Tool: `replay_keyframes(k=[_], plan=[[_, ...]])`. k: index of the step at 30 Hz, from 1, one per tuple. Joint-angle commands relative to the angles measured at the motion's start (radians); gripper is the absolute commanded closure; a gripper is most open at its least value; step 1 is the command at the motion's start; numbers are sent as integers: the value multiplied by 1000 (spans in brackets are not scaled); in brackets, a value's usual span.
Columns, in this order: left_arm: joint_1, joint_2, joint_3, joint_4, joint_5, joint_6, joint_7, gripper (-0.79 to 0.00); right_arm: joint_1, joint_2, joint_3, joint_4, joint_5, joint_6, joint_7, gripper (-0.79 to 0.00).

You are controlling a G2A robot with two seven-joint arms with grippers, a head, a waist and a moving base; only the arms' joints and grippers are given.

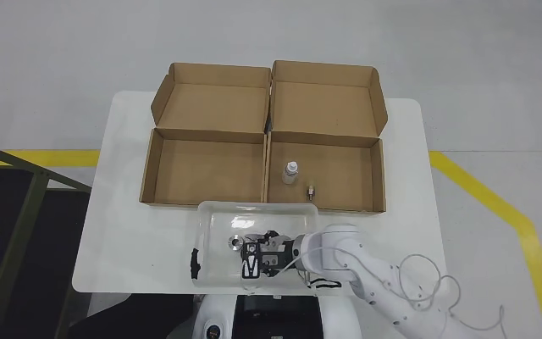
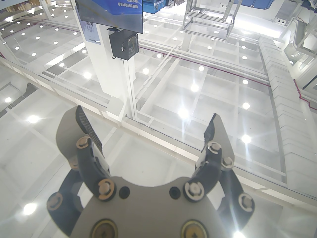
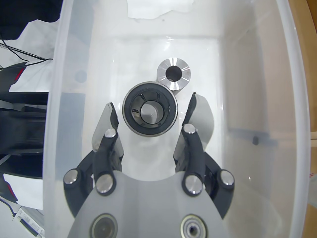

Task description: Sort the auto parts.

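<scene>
Basically round bearing (image 3: 150,111): steel rim, black face, prob. rollers inside.

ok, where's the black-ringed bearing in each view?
Right wrist: bearing between the fingers of the open right tool, in the clear bin.
Top: mostly hidden under that tool, same bin.
Left wrist: faces the ceiling, left tool open.
Landmark: silver bushing beside it.

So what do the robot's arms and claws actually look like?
The right arm is smooth, glossy white with rounded joints, thin pale cables looping beside it. The right gripper and left gripper each have a grey plate, black linkages with round bolts, and two pale fingers faced with black ridged pads.
</scene>
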Motion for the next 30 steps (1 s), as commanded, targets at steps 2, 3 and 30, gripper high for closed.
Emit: replay_keyframes(k=[2, 3, 30], plan=[[0, 0, 0, 0, 0, 0, 0, -785, 4, -1, -3, 2, 5, -4, -2, -157], [0, 0, 0, 0, 0, 0, 0, -785, 5, -2, -4, 2, 6, -4, -3, -55], [0, 0, 0, 0, 0, 0, 0, -785, -104, 48, 183, -292, 94, -16, -78, 0]])
